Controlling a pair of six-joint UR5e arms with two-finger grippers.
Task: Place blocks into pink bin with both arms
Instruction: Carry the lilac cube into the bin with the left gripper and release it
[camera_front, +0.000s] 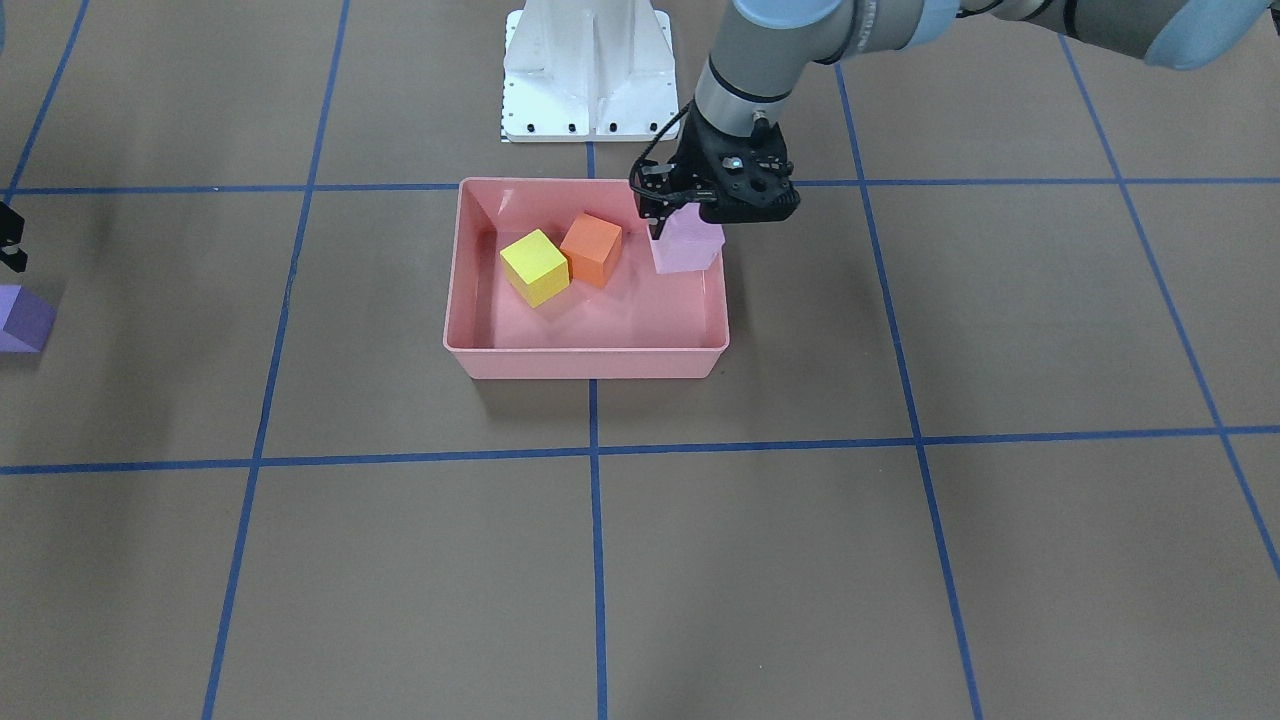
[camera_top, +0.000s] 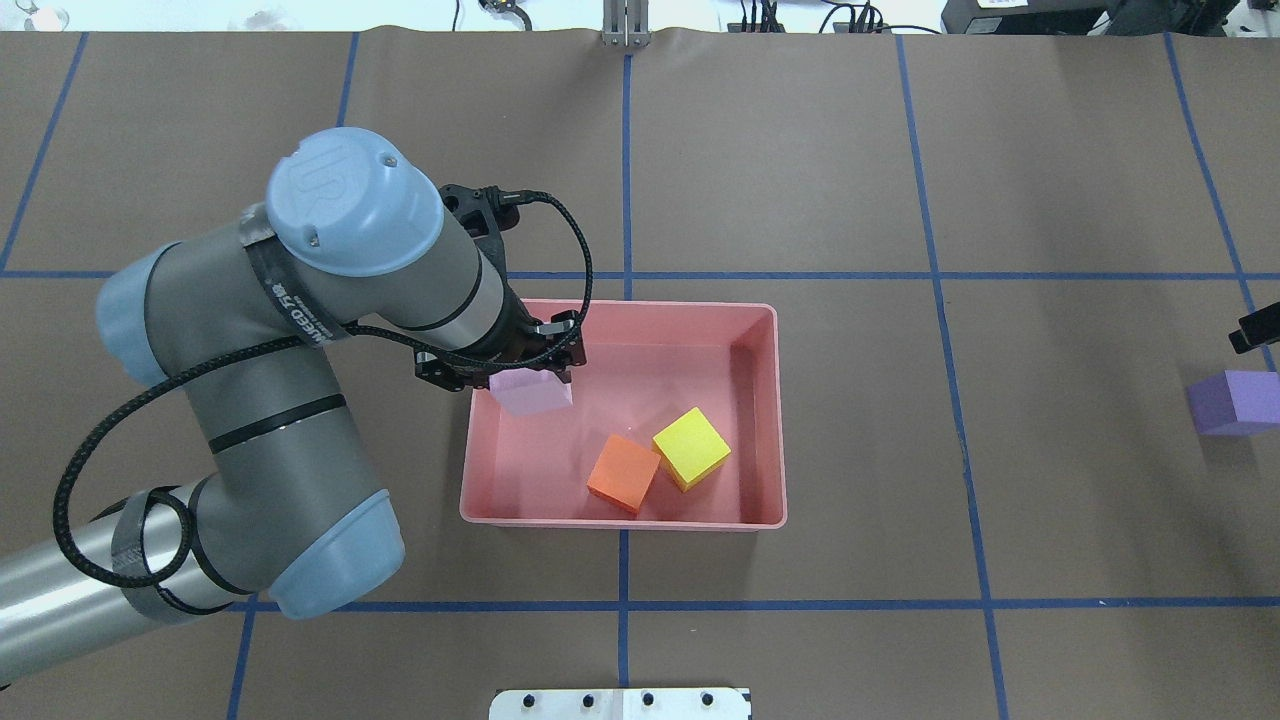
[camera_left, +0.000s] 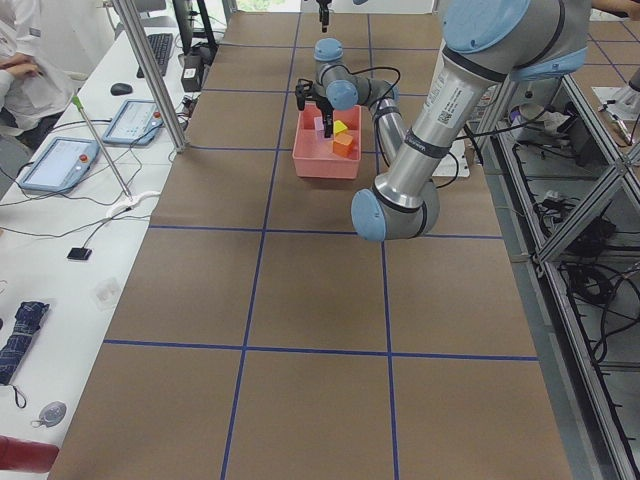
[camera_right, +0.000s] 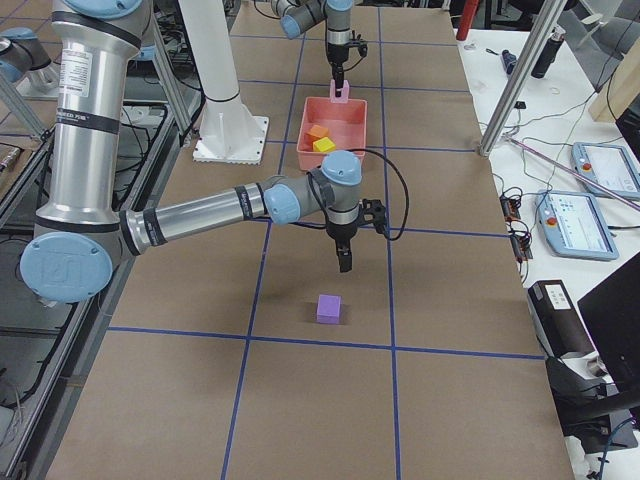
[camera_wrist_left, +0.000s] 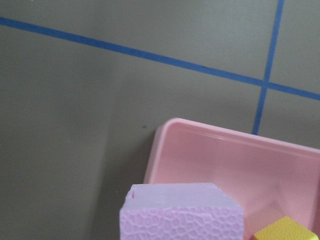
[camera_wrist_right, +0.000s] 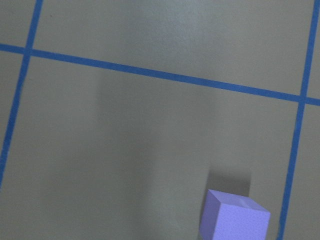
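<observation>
The pink bin (camera_front: 585, 365) sits mid-table and holds the yellow block (camera_front: 535, 266) and the orange block (camera_front: 591, 249) side by side. My left gripper (camera_front: 715, 212) is opening around the pale pink-lilac block (camera_front: 687, 245) over the bin's corner nearest my left side, also in the overhead view (camera_top: 532, 392) and the left wrist view (camera_wrist_left: 182, 212). The purple block (camera_top: 1235, 402) lies on the table far out on my right. My right gripper (camera_top: 1258, 328) hovers just beyond it, mostly cut off by the frame edge; it is open.
The white base pedestal (camera_front: 587, 70) stands just behind the bin. Blue tape lines (camera_front: 594, 450) grid the brown table. Operator desks with tablets (camera_left: 60, 165) run along the table's far side.
</observation>
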